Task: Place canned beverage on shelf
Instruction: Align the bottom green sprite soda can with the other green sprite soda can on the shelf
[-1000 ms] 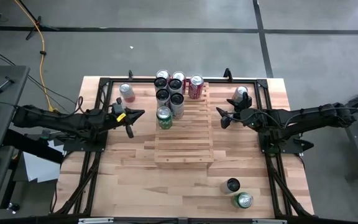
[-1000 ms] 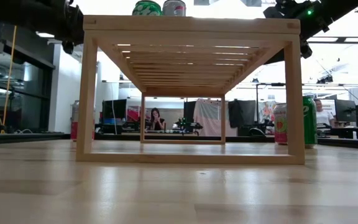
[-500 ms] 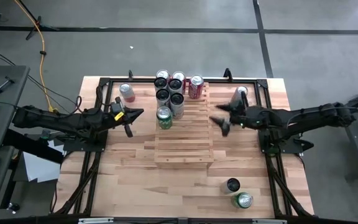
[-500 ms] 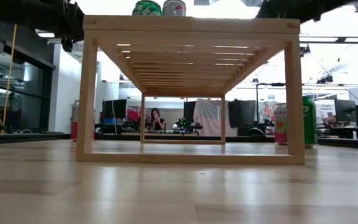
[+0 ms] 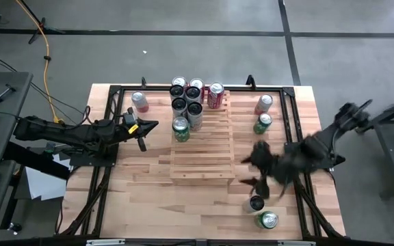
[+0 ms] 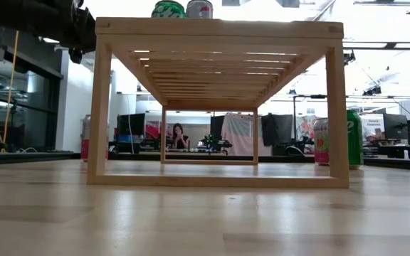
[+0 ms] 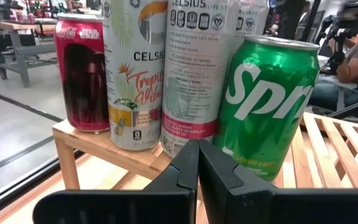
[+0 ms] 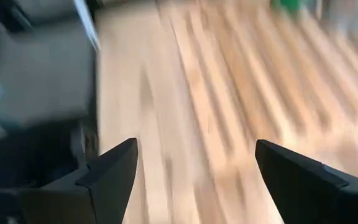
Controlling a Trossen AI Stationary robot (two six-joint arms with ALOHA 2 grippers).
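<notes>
Showing only overhead: floor-level black can [image 5: 256,203]

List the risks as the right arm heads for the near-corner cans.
1. The open right gripper is blurred with speed just above the dark can and green can; it could topple one.
2. Those two nearly touch, so gripping one may nudge the other.
3. The shelf edge sits close beside its path.

"CELSIUS" shows on two tall cans [image 7: 135,68], "Spri" on the green can [image 7: 267,106].
</notes>
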